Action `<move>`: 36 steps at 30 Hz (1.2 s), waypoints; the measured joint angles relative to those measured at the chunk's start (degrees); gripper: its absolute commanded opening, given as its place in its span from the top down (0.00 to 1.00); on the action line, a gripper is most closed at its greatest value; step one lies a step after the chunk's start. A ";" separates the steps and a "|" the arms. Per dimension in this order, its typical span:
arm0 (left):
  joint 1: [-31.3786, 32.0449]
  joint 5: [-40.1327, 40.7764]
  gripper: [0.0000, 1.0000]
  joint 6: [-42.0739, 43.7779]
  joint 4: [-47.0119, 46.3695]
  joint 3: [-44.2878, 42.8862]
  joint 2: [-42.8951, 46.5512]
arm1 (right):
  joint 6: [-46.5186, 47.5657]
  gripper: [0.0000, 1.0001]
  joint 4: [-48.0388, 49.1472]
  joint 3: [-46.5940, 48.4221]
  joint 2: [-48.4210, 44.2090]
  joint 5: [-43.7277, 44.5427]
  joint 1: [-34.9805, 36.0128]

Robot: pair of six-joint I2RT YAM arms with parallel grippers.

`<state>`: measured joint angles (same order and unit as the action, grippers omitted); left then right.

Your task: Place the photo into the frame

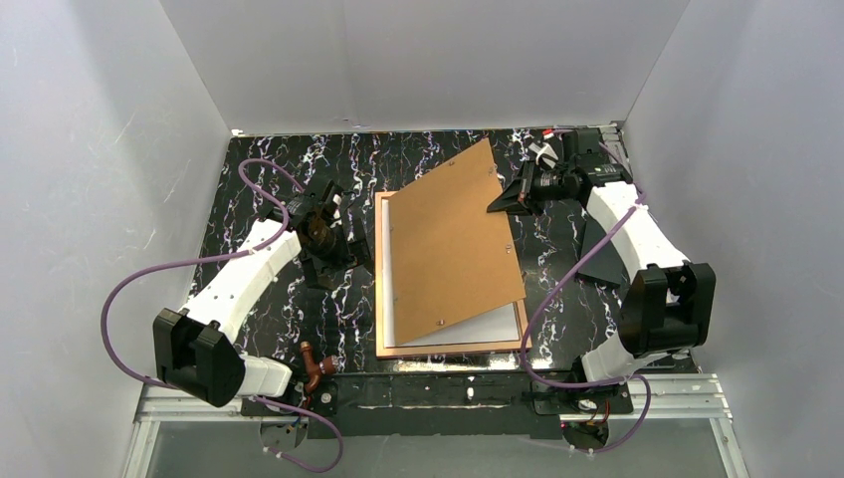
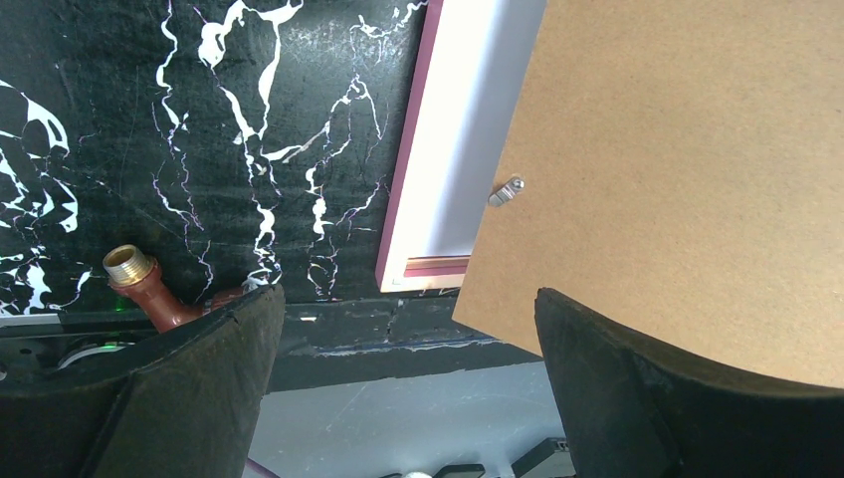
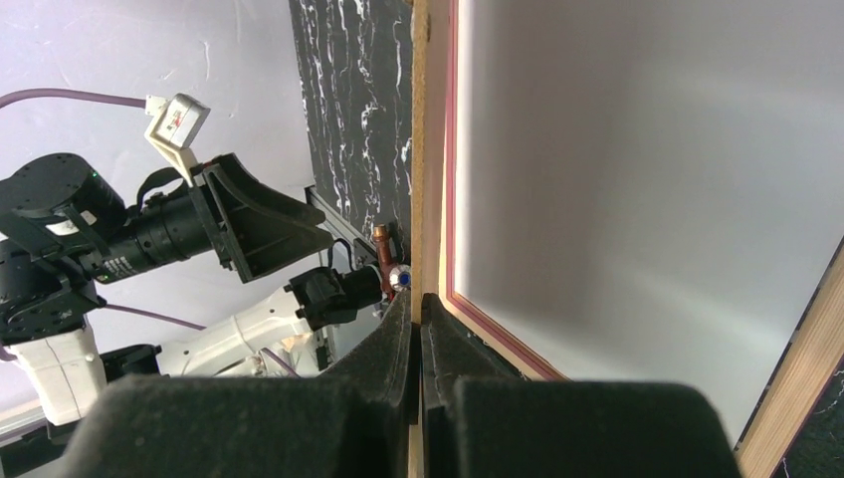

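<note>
Frame (image 1: 379, 284) lies back-up on the counter (image 1: 249, 174), copper rim showing, mid-scene between the two arms. Inside it we see a white sheet (image 1: 486, 325). We read it as the photo lying face down with its white back up; the print side isn't visible, so that's a judgement.

Backing board (image 1: 453, 239) sits over the frame but skewed. Its far corner overhangs the rim, and white shows along the left and near sides. It looks raised on the right rather than flat in the recess, though we can't be sure.

Right gripper (image 3: 419, 304): jaws closed on the board's thin edge at the far right side. In the right wrist view the edge runs straight in between them. We think it pinches the edge so it can swing the board and lower it square onto the photo.

Left gripper (image 1: 323, 227): jaws fully apart, holding nothing, hanging just left of the frame's left rim. It is likely parked there to steady the frame or take the board's free side.

A turn clip (image 2: 506, 191) on the board shows in the left wrist view, clear of the rim.

Step as we judge it: photo in, board not yet squared or seated. Risks: the board drags the loose sheet out of square, or the frame slides on the counter.
</note>
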<state>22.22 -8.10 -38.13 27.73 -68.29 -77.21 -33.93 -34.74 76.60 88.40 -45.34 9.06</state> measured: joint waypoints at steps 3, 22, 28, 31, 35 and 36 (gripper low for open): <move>0.00 -0.04 0.02 0.02 0.02 0.00 0.07 | -0.11 0.99 0.66 -1.03 0.50 -0.09 0.00; -0.37 -0.15 0.02 0.02 0.28 0.00 0.07 | -0.35 0.99 3.74 -4.33 0.85 -0.42 0.00; -0.37 -0.28 0.02 0.07 0.35 0.00 0.07 | -0.33 0.99 4.04 -4.33 1.11 -0.55 0.00; -0.37 -0.28 0.02 0.09 0.57 0.00 0.07 | -0.35 0.99 4.61 -4.33 1.22 -0.72 0.00; -0.37 -0.33 0.02 0.09 0.90 0.02 0.07 | -0.35 0.99 5.42 -4.33 1.60 -0.74 0.00; -0.37 -0.33 0.02 0.11 0.92 0.00 0.07 | -0.37 0.99 5.62 -4.33 1.79 -0.76 0.02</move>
<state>21.85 -8.43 -38.02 28.64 -68.29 -77.14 -34.30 -29.12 72.27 90.19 -46.11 9.08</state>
